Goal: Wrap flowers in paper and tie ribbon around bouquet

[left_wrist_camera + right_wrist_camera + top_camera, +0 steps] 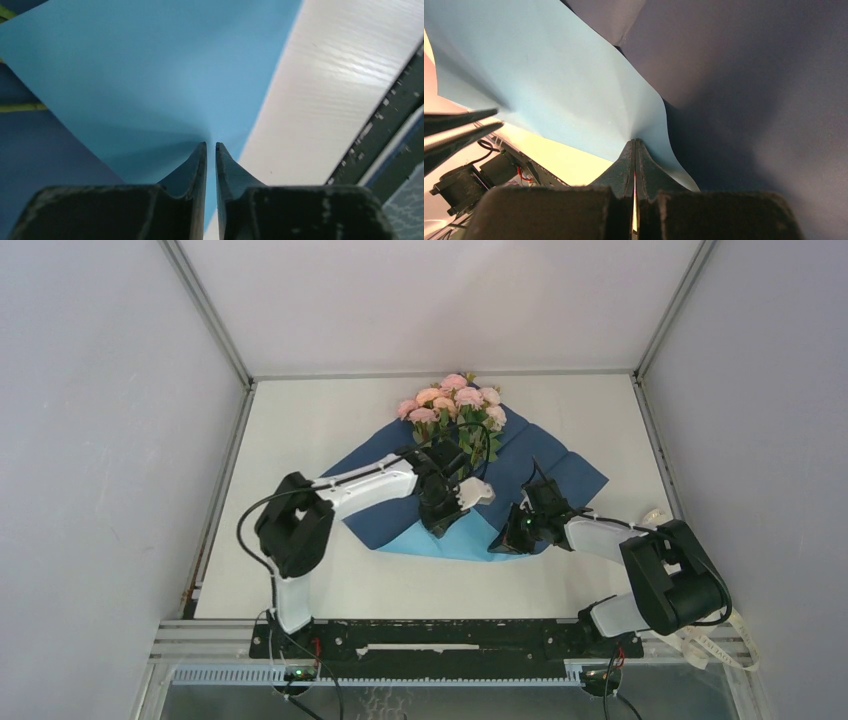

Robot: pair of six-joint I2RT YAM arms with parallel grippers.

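The flowers [455, 400], pale pink roses with green leaves, lie at the far side of the paper [560, 475], blooms pointing away. The paper lies navy face up, and its near edge is turned over to show light blue [455, 540]. My left gripper [440, 523] moves just above that turned edge. In the left wrist view its jaws [210, 145] are nearly together, with the light-blue paper [135, 75] lying below the tips. My right gripper [508, 540] pinches the same edge further right, and its jaws [634, 141] are shut on the paper [549, 75]. The ribbon [722, 648] trails off the table's near right corner.
Grey enclosure walls stand to the left, the right and the back of the white table [300, 430]. A black rail [430, 635] runs along the near edge by the arm bases. Thin green stems [20, 106] show at the left of the left wrist view.
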